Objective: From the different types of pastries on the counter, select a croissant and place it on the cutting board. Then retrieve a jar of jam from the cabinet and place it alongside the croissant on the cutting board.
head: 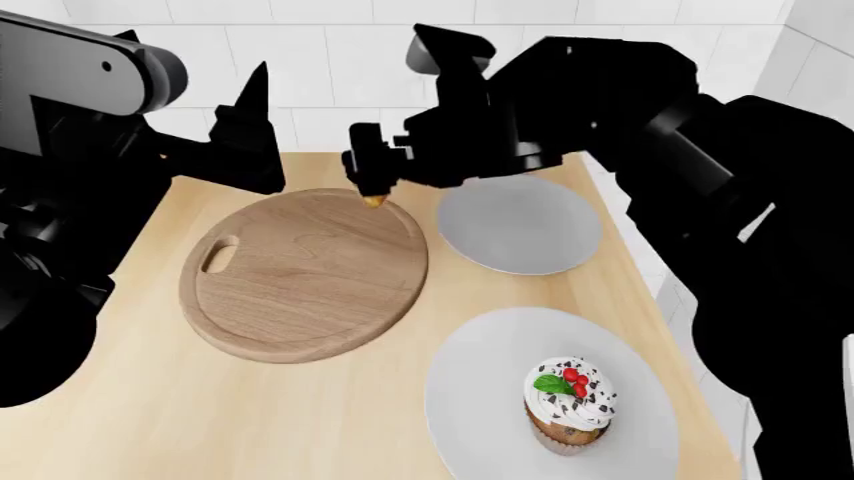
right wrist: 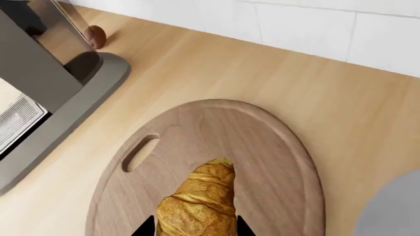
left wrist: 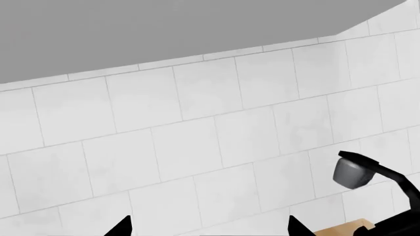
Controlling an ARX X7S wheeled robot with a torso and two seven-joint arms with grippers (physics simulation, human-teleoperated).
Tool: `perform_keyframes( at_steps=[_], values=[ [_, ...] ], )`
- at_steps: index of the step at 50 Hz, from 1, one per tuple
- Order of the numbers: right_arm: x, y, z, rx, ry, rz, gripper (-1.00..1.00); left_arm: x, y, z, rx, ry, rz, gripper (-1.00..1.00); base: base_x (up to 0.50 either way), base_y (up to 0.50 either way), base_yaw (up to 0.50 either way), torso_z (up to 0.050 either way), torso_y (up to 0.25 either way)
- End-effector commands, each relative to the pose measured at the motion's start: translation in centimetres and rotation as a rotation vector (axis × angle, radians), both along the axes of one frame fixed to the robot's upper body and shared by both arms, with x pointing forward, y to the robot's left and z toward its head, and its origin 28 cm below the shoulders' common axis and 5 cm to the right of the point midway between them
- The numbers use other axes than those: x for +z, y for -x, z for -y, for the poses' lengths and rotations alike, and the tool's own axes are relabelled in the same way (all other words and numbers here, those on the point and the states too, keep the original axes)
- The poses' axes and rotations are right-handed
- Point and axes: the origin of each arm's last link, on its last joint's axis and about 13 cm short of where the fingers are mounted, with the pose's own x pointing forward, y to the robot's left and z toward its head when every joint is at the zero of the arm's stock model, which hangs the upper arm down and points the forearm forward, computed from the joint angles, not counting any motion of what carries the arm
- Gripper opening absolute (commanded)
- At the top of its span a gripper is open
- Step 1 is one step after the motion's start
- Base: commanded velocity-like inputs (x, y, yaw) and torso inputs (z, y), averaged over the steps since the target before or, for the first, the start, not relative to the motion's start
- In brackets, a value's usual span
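Croissant (right wrist: pixel 200 201): flaky, golden-brown, ridged crescent, clamped in the right gripper (head: pixel 375 190) above the far rim of the cutting board (head: pixel 307 275), a round brown wood-grain disc with an oval handle hole; its long axis runs out from the jaws, tip toward the board. Left gripper (head: pixel 247 135): fingers apart, raised beyond the board's far-left edge. Setting: beige wood-grain counter (head: pixel 160 410), white tiled wall behind the board

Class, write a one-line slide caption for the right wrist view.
Right gripper holds a golden-brown crescent croissant above the round brown wooden cutting board.

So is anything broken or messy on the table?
No, nothing stands out. The croissant is held in the right hand above the cutting board, the cupcake stands upright on its plate, and nothing is spilled.
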Motion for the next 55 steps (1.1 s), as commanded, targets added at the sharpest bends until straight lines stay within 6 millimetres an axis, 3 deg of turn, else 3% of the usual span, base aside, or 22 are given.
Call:
perform_keyframes(
  at_steps=[1,12,33,34,41,55],
  values=[
    [0.3,0.3,0.1,0.047,0.027,-0.026,-1.00,-0.1,0.0,0.0,-0.002,0.000,0.000,1.00,0.00,0.00,0.00,0.000,0.000],
    [-1.1,0.5,-0.3,0.068,0.043,-0.060,-1.00,-0.5,0.0,0.2,-0.017,-0.031,-0.001,1.00,0.00,0.00,0.00,0.000,-0.074],
    [-1.2,0.7,-0.6,0.088,0.099,-0.056,-1.00,-0.1,0.1,0.2,-0.020,-0.019,0.007,1.00,0.00,0.00,0.00,0.000,-0.042],
    [-1.2,0.7,-0.7,0.090,0.104,-0.052,1.00,0.0,0.0,0.2,-0.020,-0.019,0.007,1.00,0.00,0.00,0.00,0.000,0.000],
    [-0.8,0.7,-0.7,0.091,0.111,-0.027,1.00,0.0,0.1,0.2,-0.021,-0.018,0.007,1.00,0.00,0.00,0.00,0.000,0.000],
    [3.3,0.6,0.6,0.028,0.039,0.099,1.00,0.0,0.2,0.2,-0.028,-0.014,0.006,1.00,0.00,0.00,0.00,0.000,0.063]
  ],
)
